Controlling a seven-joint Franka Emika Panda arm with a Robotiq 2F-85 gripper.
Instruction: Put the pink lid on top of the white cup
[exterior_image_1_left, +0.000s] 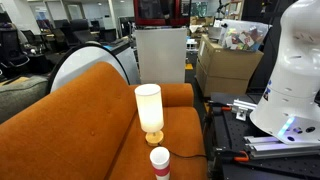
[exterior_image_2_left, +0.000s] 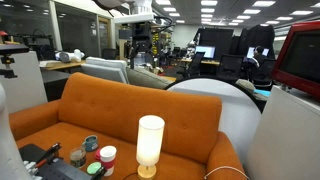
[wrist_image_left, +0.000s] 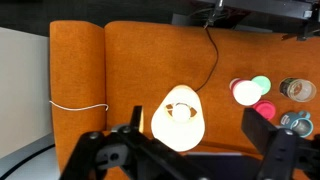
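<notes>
Since the pink lid (wrist_image_left: 265, 108) lies flat on the seat of the orange sofa (wrist_image_left: 140, 60), just beside the white cup (wrist_image_left: 244, 92) on its near-right side in the wrist view, I judge that the step in hand is the approach to the lid and its pick. Whether the lid and the cup touch, I cannot tell.

Other small things stand close around them. A mint-green round piece (wrist_image_left: 261, 84) is at the far side of the cup. A clear glass jar (wrist_image_left: 297, 90) and a teal mug are further right. The tall cream cylinder (wrist_image_left: 182, 118) stands upright to the left of this group, almost directly under the camera.

The gripper (wrist_image_left: 195, 140) hangs high above the seat. Its jaws are wide apart and hold nothing. In the wrist view, one finger shows on each side of the cylinder.

To do the step well, the arm should first travel to the right at this height, so that nothing meets the cylinder. It should go down only when the lid is centred between the fingers. The jaws are best turned so that neither finger comes down on the white cup or on the teal mug. The cushion is probably soft, so a slow and shallow descent is safer. A hard push could tip the cup or sink the lid.
</notes>
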